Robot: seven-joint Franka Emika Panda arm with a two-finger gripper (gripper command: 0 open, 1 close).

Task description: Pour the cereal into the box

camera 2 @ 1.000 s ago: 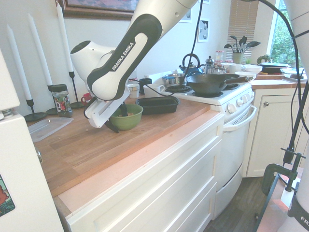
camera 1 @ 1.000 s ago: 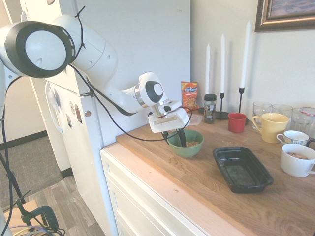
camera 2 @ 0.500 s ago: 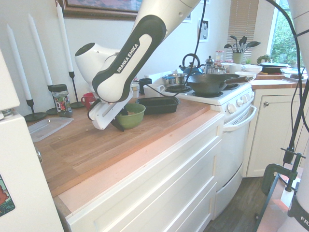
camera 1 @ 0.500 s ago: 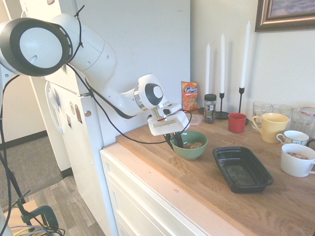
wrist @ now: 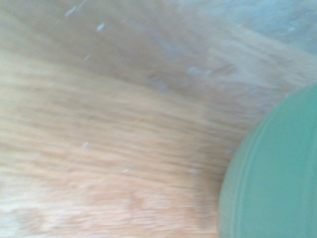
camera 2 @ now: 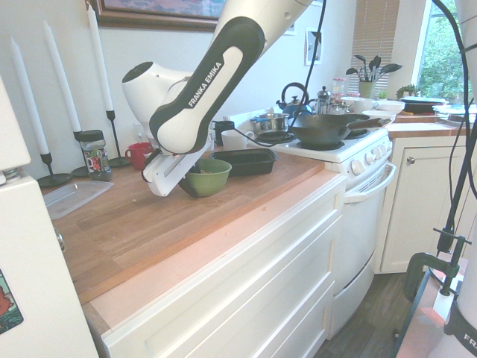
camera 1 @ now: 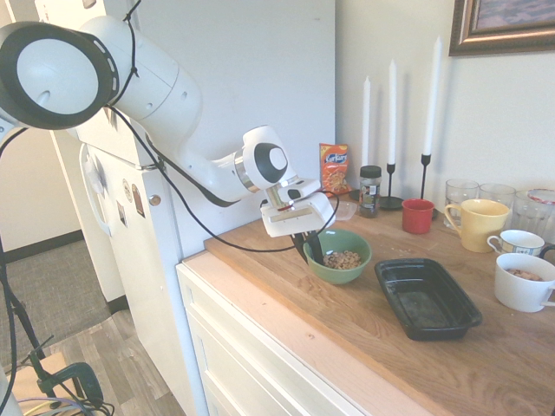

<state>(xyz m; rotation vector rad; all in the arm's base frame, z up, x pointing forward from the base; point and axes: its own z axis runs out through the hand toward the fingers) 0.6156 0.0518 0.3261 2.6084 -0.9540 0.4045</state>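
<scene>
Reading "FRANKA EMIKA" on arm; tool clamping green bowl rim.

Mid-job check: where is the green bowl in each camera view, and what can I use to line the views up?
First exterior view: green bowl sits centre, on the counter, left of the black tray, gripper at its near-left rim.
Second exterior view: bowl left of centre, in front of the tray, partly behind the arm.
Wrist view: blurred green bowl wall fills the lower right corner.
Shared landmark: the black tray, in both exterior views only.

Bright daylight, washed-out exterior views; wrist view blurred, out of focus.
</scene>
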